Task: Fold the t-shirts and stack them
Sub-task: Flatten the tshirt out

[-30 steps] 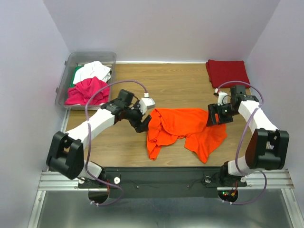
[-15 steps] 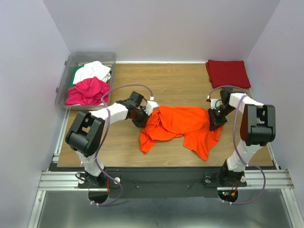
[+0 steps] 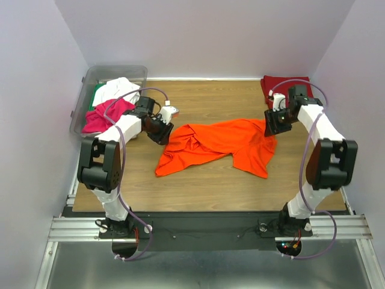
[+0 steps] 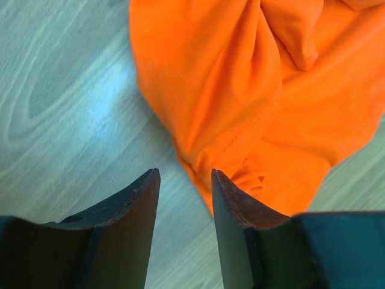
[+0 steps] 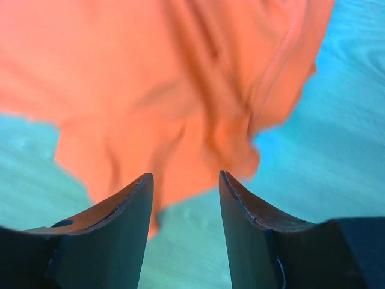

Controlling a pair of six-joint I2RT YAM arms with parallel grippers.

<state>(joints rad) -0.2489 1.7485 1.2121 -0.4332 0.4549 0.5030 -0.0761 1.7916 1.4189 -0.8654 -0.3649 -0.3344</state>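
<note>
The bright orange t-shirt (image 3: 222, 144) lies loosely spread and wrinkled across the middle of the table. My left gripper (image 3: 162, 132) is open at the shirt's left upper edge. In the left wrist view the left gripper (image 4: 184, 177) has only wood and the shirt's edge (image 4: 240, 90) ahead of it. My right gripper (image 3: 269, 125) is open at the shirt's right upper corner. In the right wrist view the right gripper (image 5: 184, 179) is empty just short of the cloth (image 5: 168, 72). A folded dark red t-shirt (image 3: 295, 84) lies at the back right, partly behind the right arm.
A clear plastic bin (image 3: 81, 96) at the back left holds a magenta shirt (image 3: 99, 117), a white one (image 3: 117, 90) and a green one (image 3: 96, 93). The left arm reaches close beside the bin. White walls enclose the table on three sides.
Both arms moved toward the back, the left one also outward. The orange shirt was drawn wider and shifted left. Both grippers now stand open at its edges.
</note>
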